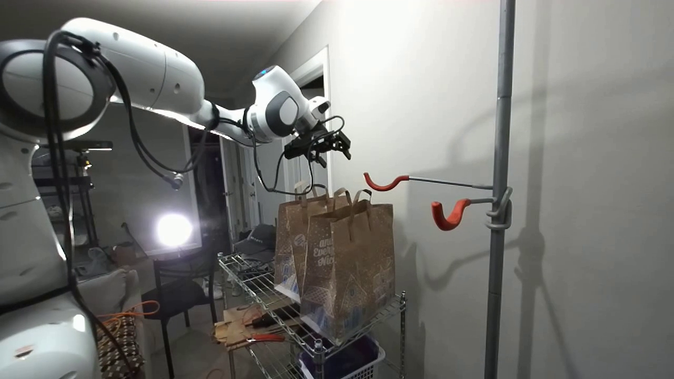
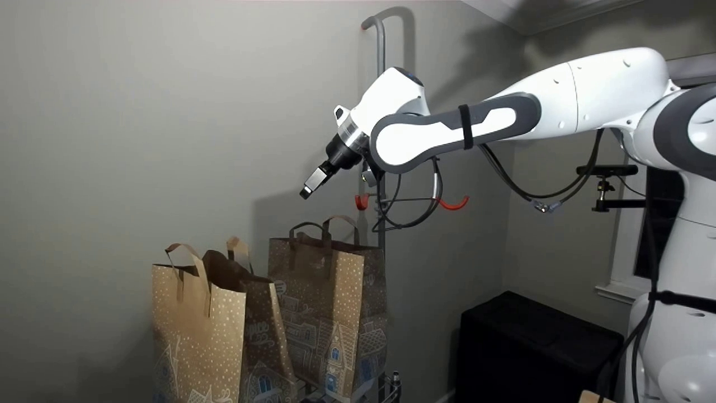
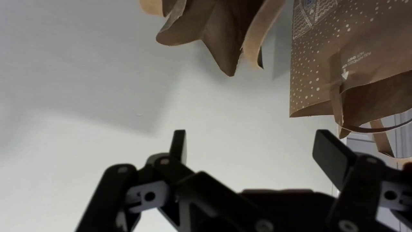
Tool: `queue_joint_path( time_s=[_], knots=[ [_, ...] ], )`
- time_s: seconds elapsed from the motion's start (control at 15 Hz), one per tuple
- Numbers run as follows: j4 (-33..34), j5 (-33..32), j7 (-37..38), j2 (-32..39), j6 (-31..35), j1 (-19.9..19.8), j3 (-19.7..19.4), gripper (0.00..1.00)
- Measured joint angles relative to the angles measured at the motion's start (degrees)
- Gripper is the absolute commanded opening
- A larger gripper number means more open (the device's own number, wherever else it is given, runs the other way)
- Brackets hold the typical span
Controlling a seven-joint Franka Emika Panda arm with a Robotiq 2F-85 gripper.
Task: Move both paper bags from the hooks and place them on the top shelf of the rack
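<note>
Both brown paper bags stand upright on the top shelf of the rack (image 1: 247,273). One bag (image 1: 363,263) is at the end nearer the pole; the other bag (image 1: 290,226) stands close beside it. Their looped handles point up. In the wrist view parts of a bag (image 3: 222,29) and another bag (image 3: 315,67) show along the top and right. Above the bags, apart from them, my gripper (image 1: 335,159) is open, with only wall between its fingertips (image 3: 178,141). Two bare orange-red hooks (image 1: 387,185) stick out from the grey pole.
The grey pole (image 1: 500,158) rises right of the rack, close to the wall. Dark caps (image 1: 258,239) show at the shelf's far end. A white basket (image 1: 368,366) sits below the top shelf. A black covered box (image 2: 531,347) stands near the robot's base.
</note>
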Motion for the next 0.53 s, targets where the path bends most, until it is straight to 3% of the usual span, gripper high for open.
queue_joint_path(
  time_s=[0.27,0.53],
  knots=[
    [-0.09,0.04,0.50,-2.13,-0.89,0.04,0.46,1.00],
    [-0.30,0.56,2.56,-5.88,-9.94,0.28,1.37,1.00]
  ],
)
